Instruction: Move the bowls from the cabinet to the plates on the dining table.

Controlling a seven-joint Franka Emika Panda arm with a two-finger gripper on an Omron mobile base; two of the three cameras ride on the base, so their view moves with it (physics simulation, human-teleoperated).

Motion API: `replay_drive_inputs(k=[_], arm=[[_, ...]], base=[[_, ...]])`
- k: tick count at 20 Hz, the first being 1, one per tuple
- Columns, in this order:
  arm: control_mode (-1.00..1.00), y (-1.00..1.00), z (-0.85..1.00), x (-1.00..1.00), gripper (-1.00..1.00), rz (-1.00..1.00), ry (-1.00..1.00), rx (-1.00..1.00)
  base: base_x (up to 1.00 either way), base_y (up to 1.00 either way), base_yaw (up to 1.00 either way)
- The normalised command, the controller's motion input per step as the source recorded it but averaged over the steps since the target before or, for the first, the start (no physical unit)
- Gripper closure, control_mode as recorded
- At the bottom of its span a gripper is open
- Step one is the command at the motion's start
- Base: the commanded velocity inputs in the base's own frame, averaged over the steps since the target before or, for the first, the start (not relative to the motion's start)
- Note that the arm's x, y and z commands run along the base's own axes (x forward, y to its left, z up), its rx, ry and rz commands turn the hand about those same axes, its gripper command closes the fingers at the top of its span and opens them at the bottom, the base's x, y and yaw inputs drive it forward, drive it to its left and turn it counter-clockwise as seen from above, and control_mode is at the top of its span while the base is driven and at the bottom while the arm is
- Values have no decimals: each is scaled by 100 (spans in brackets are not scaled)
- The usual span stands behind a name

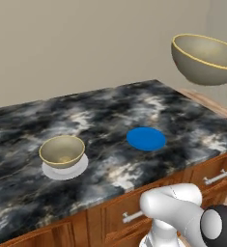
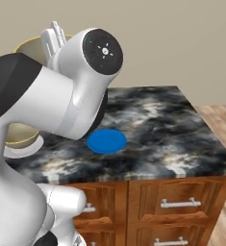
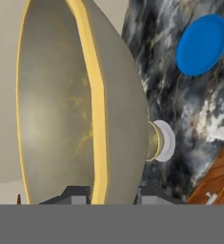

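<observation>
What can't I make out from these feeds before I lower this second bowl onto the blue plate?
- Gripper: in the hand view a plain grey band along the bottom covers most of its fingers; only the tips show, either side of the rim.
- Held bowl: right edge cut off in the left base view; mostly behind the arm in the right base view.
- First bowl on the grey-white plate: the arm hides part of both in the right base view.
- Blue plate: how high the held bowl stands above it is unclear.

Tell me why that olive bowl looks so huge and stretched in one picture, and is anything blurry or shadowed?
Hand view: the grey-olive bowl with the yellowish rim sits right at the lens, gripped by the end effector, so closeness swells it. Left base view: soft, with faint shading under the second matching bowl on the pale round plate. Right base view: the white arm hides much; the bright blue plate looks flat, no glare.
</observation>
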Motion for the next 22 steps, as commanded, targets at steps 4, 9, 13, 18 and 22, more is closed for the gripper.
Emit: replay_drive_inputs(k=[4, 9, 13, 18, 22], arm=[[100, 0, 0, 0, 100, 0, 0, 0], [100, 0, 0, 0, 100, 0, 0, 0], [100, 0, 0, 0, 100, 0, 0, 0], [100, 0, 0, 0, 100, 0, 0, 0], [-100, -2, -17, 23, 100, 18, 1, 8]], base=[[14, 0, 25], [13, 0, 25], [8, -1, 25], [9, 0, 23], [0, 0, 0]])
